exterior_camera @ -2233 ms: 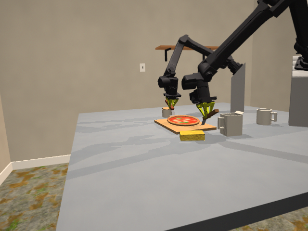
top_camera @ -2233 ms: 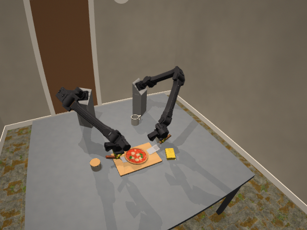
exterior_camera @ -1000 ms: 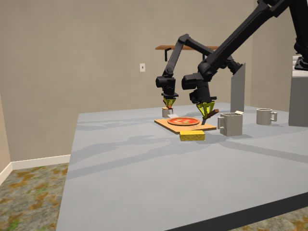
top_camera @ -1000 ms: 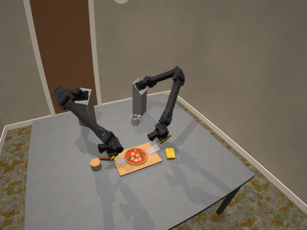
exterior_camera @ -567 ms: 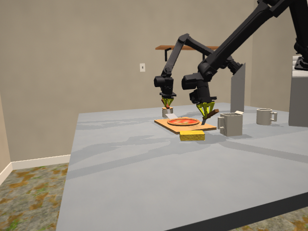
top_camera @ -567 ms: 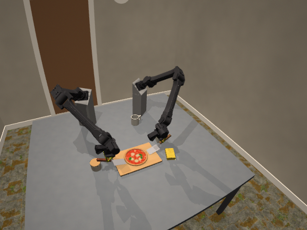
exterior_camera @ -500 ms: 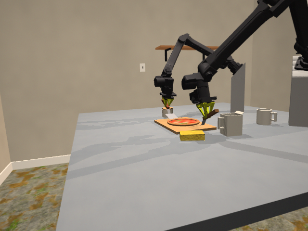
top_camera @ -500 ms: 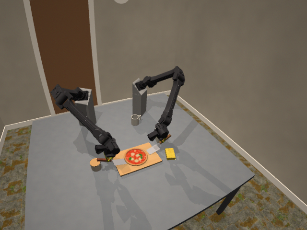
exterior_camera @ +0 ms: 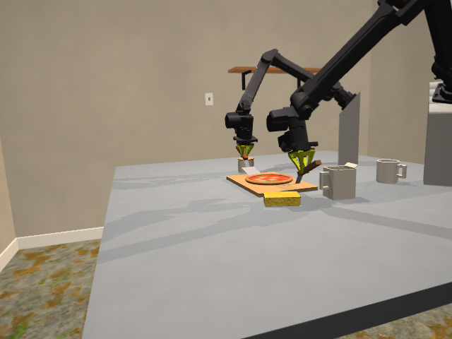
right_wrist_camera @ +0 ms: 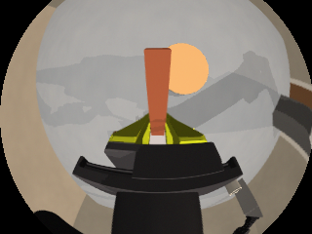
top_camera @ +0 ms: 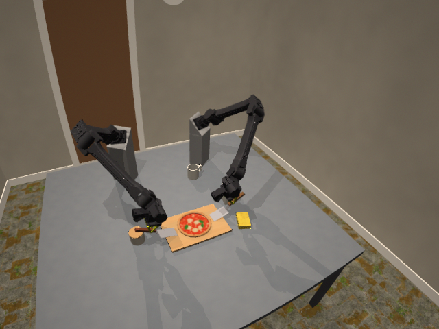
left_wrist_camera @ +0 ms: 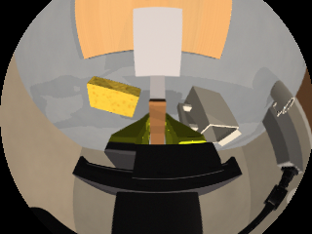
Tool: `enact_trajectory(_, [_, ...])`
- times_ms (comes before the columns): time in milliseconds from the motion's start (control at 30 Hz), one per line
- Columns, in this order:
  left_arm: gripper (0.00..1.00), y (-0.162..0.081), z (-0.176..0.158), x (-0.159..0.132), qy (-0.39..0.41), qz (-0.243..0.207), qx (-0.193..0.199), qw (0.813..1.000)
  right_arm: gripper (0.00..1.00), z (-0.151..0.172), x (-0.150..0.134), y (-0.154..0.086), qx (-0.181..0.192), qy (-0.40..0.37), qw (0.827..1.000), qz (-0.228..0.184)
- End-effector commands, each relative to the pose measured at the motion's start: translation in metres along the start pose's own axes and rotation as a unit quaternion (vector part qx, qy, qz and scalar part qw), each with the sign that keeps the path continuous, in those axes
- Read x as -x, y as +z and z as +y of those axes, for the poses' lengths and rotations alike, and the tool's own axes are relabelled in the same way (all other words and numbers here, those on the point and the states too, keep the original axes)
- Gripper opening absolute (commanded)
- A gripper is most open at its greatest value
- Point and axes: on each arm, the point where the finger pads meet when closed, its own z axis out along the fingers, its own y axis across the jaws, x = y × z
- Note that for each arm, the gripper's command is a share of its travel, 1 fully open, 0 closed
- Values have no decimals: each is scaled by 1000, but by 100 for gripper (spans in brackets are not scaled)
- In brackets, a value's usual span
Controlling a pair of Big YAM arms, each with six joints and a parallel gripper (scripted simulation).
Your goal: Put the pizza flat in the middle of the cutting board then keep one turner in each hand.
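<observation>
The pizza [top_camera: 194,223] lies flat in the middle of the wooden cutting board; both also show in the exterior view, the pizza [exterior_camera: 268,179] on the board [exterior_camera: 272,186]. My left gripper [top_camera: 232,201] is shut on the brown handle of a turner. My right gripper [top_camera: 152,226] is shut on the other turner's handle [right_wrist_camera: 156,85]. That turner's blade [top_camera: 166,232] is at the board's opposite corner.
A yellow sponge [top_camera: 243,219] lies beside the board near the left gripper. An orange-topped cylinder [top_camera: 136,235] stands by the right gripper. A mug [top_camera: 193,171] and two grey arm pedestals [top_camera: 199,141] stand at the back. A beige pitcher [exterior_camera: 337,181] stands near the sponge.
</observation>
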Motion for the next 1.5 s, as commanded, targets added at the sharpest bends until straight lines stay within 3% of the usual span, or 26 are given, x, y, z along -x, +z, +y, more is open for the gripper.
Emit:
enact_trajectory(0, [6, -11, 1, 14, 15, -9, 6, 1000, 6, 15, 15, -19, 20, 5, 1000, 1])
enact_trajectory(333, [6, -11, 1, 14, 16, -9, 6, 1000, 6, 10, 33, -2, 10, 8, 1000, -2])
enact_trajectory(733, [6, -11, 0, 14, 16, -9, 6, 1000, 6, 17, 44, -2, 14, 14, 1000, -4])
enact_trajectory(800, [6, -33, 7, -3, -9, -10, 13, 1000, 6, 7, 39, 1, 7, 5, 1000, -3])
enact_trajectory(867, [6, -49, 27, -10, -27, -12, 23, 999, 6, 10, 37, -3, 11, 4, 1000, -5])
enact_trajectory(900, [6, -54, 29, -12, -28, -12, 24, 999, 6, 12, 36, -24, 16, 11, 1000, 1])
enact_trajectory(967, [6, -58, 29, -13, -26, -12, 25, 999, 6, 16, 40, -35, 20, 15, 1000, 2])
enact_trajectory(1067, [6, -58, 30, -13, -20, -12, 26, 999, 6, 26, 44, -37, 26, 18, 999, 1])
enact_trajectory(1167, [6, -48, 5, -21, -13, -4, 8, 1000, 6, 22, 44, -50, 25, 19, 1000, 4])
enact_trajectory(1300, [6, -80, 23, -19, -27, -14, 23, 999, 6, 10, 40, -56, 16, 9, 1000, 4])
enact_trajectory(1467, [6, -98, 24, -25, -25, -13, 23, 999, 6, 17, 52, -74, 21, 19, 1000, 3])
